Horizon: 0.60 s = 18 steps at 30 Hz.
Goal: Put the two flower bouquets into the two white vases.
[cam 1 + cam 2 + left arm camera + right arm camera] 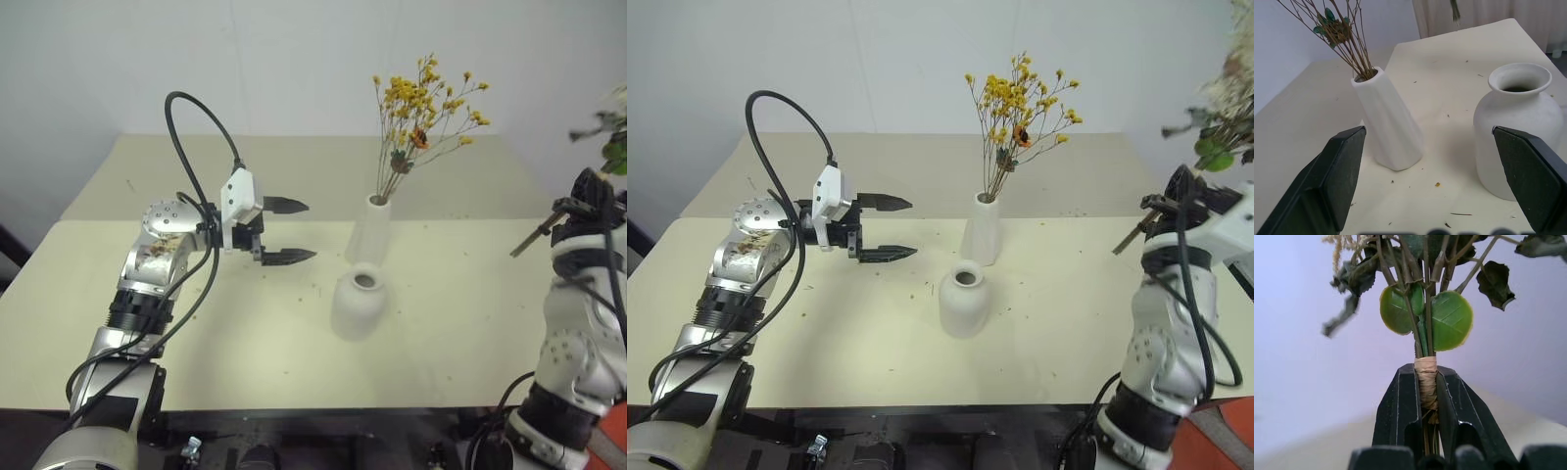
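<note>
Yellow-blossom bouquet [421,113] already stands in the tall slim vase [370,231], at about 1 o'clock from table centre. Squat round vase [359,300] sits just beside it, toward 6 o'clock; neck open, nothing in it. One half of the task looks done.

Right gripper [1426,406], out at 3 o'clock over the table's [872,343] edge, is pinched on the twine-wrapped stems of the leafy bouquet [1425,313], the stems squeezed between both black fingers. Bouquet held high, heads up, well apart from either vase; cut stem ends poke out below the grip toward 9 o'clock.

Left gripper [284,231] hovers at 9 o'clock from the vases, fingers spread, pointing at them, holding nothing. In its wrist view the two vases show between its fingers, near but not touched.

Step in hand, as I judge: carrying the second bouquet to the squat vase. Next move calls for swinging the bouquet across toward 9 o'clock, setting the stems plumb over the narrow neck, then lowering. Tight opening, splayed stem ends; the left gripper may need to steady the vase.
</note>
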Tool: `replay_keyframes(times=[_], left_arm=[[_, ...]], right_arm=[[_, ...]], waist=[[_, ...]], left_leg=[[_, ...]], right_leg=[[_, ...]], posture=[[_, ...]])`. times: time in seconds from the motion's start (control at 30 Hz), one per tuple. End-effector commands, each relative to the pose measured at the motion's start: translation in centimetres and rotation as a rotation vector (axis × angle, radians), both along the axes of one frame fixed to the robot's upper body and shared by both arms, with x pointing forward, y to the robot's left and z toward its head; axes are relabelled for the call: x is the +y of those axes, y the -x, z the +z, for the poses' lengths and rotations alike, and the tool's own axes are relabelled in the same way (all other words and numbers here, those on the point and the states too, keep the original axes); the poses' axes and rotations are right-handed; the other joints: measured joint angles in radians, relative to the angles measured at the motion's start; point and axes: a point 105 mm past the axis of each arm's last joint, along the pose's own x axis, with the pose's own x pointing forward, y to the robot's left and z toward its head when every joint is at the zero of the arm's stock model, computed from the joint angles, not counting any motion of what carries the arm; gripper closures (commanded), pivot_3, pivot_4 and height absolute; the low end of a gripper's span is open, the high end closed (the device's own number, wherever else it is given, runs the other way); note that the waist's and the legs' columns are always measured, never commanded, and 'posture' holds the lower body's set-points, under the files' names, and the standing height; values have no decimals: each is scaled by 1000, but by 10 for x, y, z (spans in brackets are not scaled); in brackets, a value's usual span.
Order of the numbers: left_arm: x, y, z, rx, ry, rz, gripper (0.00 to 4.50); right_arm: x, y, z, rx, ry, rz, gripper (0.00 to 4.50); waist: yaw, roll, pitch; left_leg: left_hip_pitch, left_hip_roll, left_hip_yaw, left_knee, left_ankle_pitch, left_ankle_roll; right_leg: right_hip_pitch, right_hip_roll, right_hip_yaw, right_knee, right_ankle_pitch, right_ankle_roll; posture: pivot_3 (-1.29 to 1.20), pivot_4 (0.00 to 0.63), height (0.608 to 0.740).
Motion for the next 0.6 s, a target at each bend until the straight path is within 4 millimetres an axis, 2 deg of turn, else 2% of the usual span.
replay_keyframes(times=[0.03, 0.1, 0.23, 0.47, 0.6], left_arm=[[0, 7, 17, -46, 23, -47, 0], [2, 11, 14, -33, 14, -67, 0], [7, 18, 8, -14, -2, -63, 0], [11, 34, 8, 9, 0, -69, 0], [17, 32, 5, 18, -8, -25, 0]], right_arm=[[40, 23, 27, -157, 80, 199, 4272], [64, 27, 33, -198, 97, 339, 4272], [114, 23, 37, -220, 122, 588, 4272], [154, 19, 29, -194, 181, 761, 4272], [160, 21, 17, -172, 199, 792, 4272]], waist=[[-5, 0, 0], [-11, 0, 0], [-21, 1, 0], [-7, 1, 0], [-4, 1, 0]], left_leg=[[1, 0, 0, 0, 0, 0], [3, 0, 0, 0, 0, 0], [4, 1, 0, -1, 0, 0], [2, 1, 0, -1, 0, 0], [2, 1, 0, -1, 0, 0]], right_leg=[[1, 0, 0, 0, 0, 0], [2, 1, 0, 0, -1, 1], [1, 2, 1, 1, -4, 5], [1, 1, 0, 0, -4, 5], [1, 1, 0, 0, -4, 5]], posture=[[0, 150, 740], [0, 150, 740], [0, 150, 740], [0, 150, 740], [0, 150, 740]])
